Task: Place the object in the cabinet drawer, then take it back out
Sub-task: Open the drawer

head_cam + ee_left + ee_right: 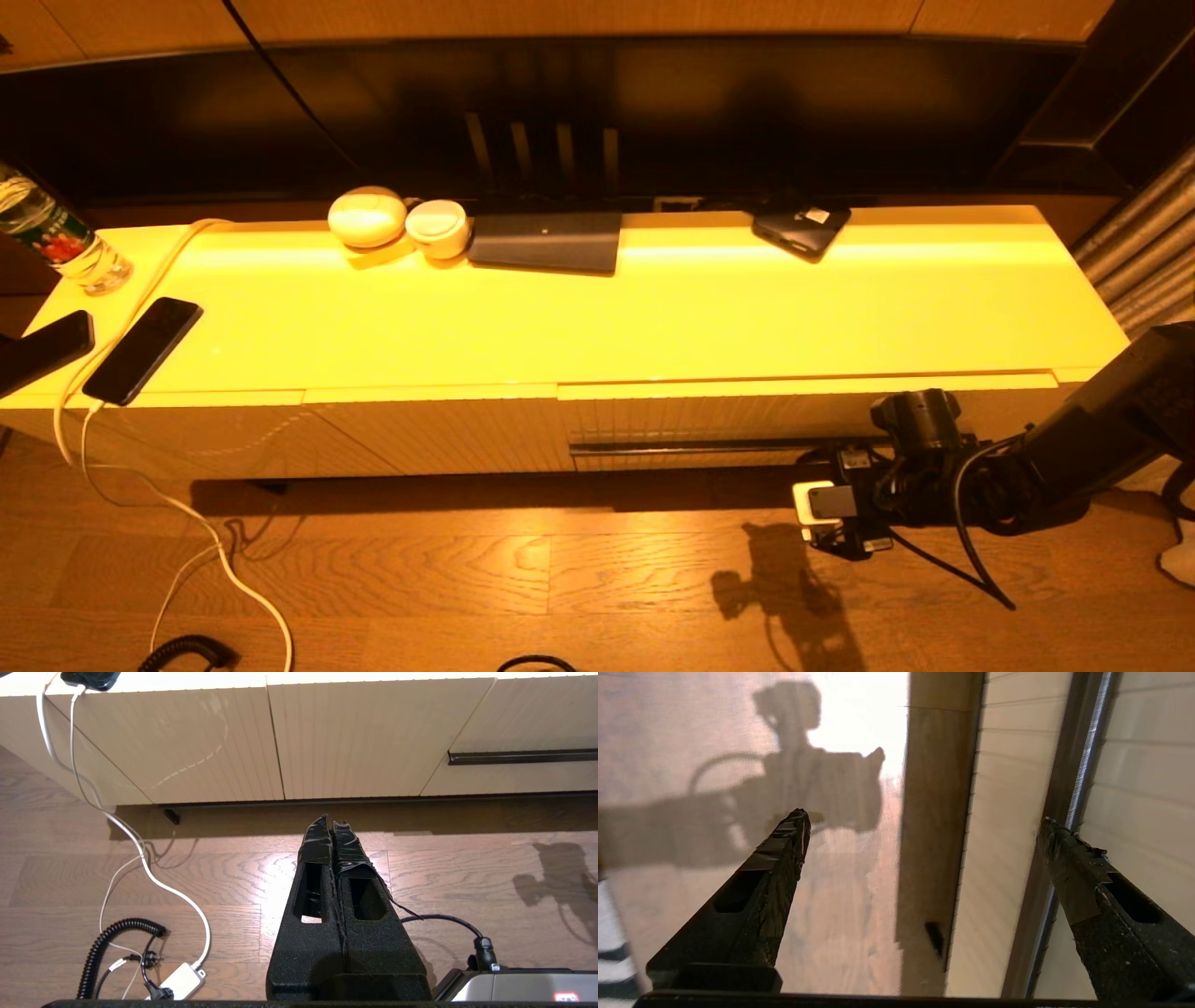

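Observation:
The cabinet drawer (709, 415) shows its ribbed cream front and stands closed at the cabinet's right half. Its long dark handle strip (691, 449) also runs through the left wrist view (523, 757) and the right wrist view (1066, 868). My right gripper (822, 509) hangs open and empty low before the drawer's right end (924, 819). One fingertip (1052, 835) lies close by the handle strip, the other over the floor. My left gripper (331, 823) is shut and empty over the floor before the left panels. No object is held; which item is the task's object cannot be told.
On the glossy cabinet top (709, 308) lie a black phone (142, 350) on a white cable (140, 280), a bottle (56, 243), two white cases (367, 217), a dark pad (546, 241) and a dark device (801, 229). More cables (154, 882) trail over the wooden floor.

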{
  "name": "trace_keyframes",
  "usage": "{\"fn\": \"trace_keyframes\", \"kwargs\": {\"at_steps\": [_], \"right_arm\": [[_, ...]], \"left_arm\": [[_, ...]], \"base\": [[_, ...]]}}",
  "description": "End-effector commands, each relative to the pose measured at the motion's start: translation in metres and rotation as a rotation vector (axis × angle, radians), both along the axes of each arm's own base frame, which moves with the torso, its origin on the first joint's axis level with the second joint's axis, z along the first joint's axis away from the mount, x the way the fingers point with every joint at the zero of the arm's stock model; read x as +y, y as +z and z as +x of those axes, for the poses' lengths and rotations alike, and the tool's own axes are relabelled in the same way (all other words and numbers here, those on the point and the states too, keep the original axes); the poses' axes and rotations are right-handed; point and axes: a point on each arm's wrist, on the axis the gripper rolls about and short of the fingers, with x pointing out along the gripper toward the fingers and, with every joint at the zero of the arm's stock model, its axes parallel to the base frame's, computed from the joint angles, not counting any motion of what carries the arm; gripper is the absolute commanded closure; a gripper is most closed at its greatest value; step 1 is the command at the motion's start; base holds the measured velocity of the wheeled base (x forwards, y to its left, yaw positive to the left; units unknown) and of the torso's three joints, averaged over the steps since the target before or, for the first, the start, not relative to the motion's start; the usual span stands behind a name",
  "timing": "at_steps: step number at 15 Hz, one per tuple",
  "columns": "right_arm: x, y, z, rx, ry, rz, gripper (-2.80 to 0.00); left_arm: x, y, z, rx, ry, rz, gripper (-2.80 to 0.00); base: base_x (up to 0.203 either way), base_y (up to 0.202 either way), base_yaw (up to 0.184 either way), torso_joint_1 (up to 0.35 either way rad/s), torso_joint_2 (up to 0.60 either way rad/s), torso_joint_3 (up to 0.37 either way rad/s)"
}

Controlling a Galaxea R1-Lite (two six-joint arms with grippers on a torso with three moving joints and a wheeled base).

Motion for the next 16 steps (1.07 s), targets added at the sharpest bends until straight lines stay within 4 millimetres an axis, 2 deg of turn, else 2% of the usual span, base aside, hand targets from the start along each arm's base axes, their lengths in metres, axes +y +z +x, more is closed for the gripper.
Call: {"fn": "trace_keyframes", "kwargs": {"at_steps": [1,8,16], "right_arm": [[0.001,-0.010,0.012,-0.005,0.003,-0.005,-2.80],[-0.001,-0.010,0.030,-0.053,-0.011,-0.001,-2.80],[-0.004,-0.003,0.029,-0.070,-0.017,0.003,-2.80]], "left_arm": [[0.000,0.000,0.000,0.000,0.000,0.000,0.00],[0.000,0.000,0.000,0.000,0.000,0.000,0.00],[0.000,0.000,0.000,0.000,0.000,0.000,0.00]], "base": [[0.000,0.000,0.000,0.000,0.00,0.000],[0.000,0.000,0.000,0.000,0.00,0.000],[0.000,0.000,0.000,0.000,0.00,0.000]]}}
